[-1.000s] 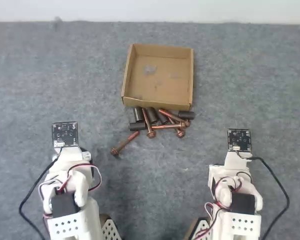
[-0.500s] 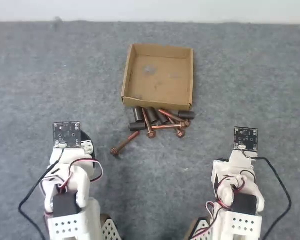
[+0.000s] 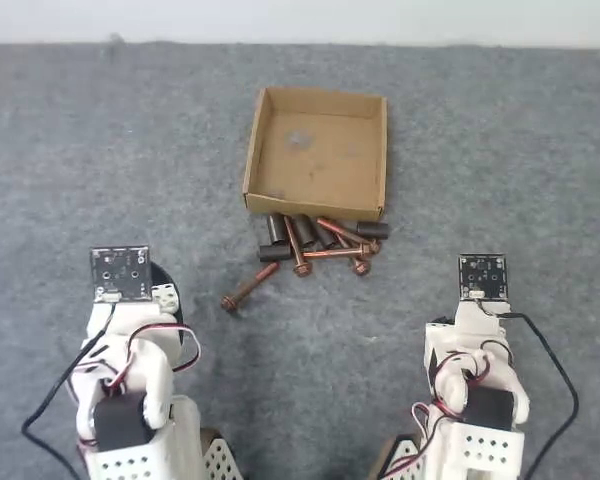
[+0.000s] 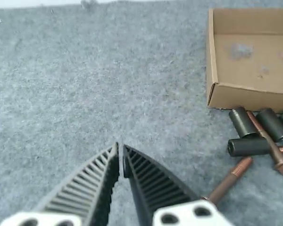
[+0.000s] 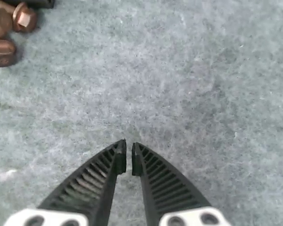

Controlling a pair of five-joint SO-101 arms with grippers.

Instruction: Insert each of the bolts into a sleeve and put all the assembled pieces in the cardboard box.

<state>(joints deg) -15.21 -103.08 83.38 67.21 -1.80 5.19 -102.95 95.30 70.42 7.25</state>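
Left arm drifts toward the counter's left edge; left pincer (image 4: 120, 153) and right pincer (image 5: 129, 150) both pinched closed, empty. Bolts (image 3: 332, 252) and sleeves (image 3: 276, 230) sit heaped against the cardboard box (image 3: 314, 205)'s near wall. Nothing assembled yet!

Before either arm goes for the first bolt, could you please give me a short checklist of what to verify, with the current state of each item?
1. Cardboard box open on top, floor bare: ok.
2. Left gripper carries nothing: ok.
3. Right gripper carries nothing: ok.
4. Both grippers open for a grasp: not ok, both are shut.
5. Single bolt lies apart from the pile, free to grasp: ok.
6. Sleeves free to pick: not ok, bolts lie across them, tight against the box wall.
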